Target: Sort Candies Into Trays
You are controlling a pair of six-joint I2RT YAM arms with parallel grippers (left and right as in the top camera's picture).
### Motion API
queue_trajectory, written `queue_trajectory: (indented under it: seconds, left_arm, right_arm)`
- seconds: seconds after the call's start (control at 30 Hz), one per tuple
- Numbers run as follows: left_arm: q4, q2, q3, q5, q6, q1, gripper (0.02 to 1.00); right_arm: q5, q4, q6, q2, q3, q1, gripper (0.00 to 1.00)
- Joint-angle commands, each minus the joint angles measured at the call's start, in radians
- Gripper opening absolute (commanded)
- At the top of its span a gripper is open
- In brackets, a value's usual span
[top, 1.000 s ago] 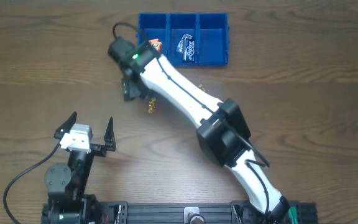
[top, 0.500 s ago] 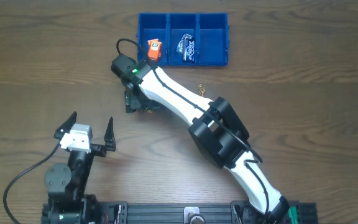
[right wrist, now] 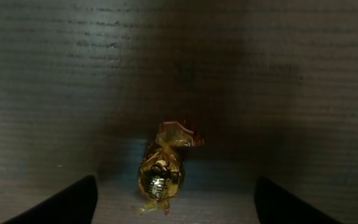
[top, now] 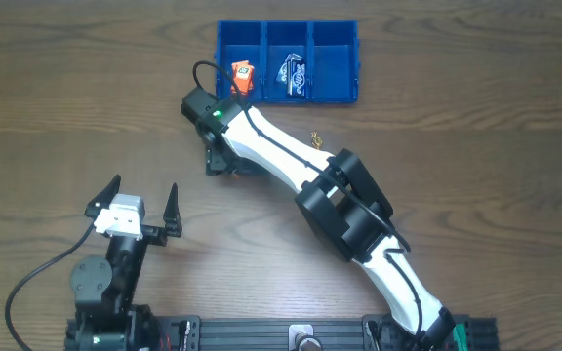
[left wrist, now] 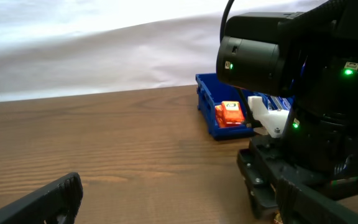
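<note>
The right arm's gripper (top: pixel 220 161) is low over the brown wooden table (top: pixel 476 146), its fingers spread either side of a gold foil-wrapped candy (right wrist: pixel 161 169) lying near the blue three-compartment plastic tray (top: pixel 288 100). The left gripper (top: pixel 144 185) is spread wide near its base, holding nothing.

Note for your log: a dark brown wood-grain surface (top: pixel 476 146) spans the top view, its grain running left to right, evenly lit, with a few paler streaks. In the left wrist view you see its far edge meet a white, softly creased backdrop (left wrist: pixel 92 37), brighter than the wood; cloth or wall, you cannot tell. In the right wrist view the same wood lies in deep shade.
</note>
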Motion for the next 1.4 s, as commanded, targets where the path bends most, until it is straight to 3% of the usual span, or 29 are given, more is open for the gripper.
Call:
queue_trajectory:
  seconds: [0.03, 0.23, 0.73, 1.4]
  left_arm:
    - [-0.048, -0.006, -0.014, 0.024, -0.004, 0.004, 0.998]
    - [-0.047, -0.006, -0.014, 0.024, -0.004, 0.004, 0.998]
    - [-0.048, -0.006, -0.014, 0.024, -0.004, 0.004, 0.998]
    - [-0.048, -0.006, -0.014, 0.024, -0.004, 0.004, 0.998]
  right_arm:
    - [0.024, 0.003, 0.013, -0.029, -0.004, -0.006, 0.63]
    - [0.036, 0.015, 0.012, -0.028, -0.004, -0.006, 0.47]
    - [0.035, 0.045, 0.012, -0.01, -0.004, -0.006, 0.4]
    - [0.035, 0.048, 0.012, -0.004, -0.004, -0.006, 0.187]
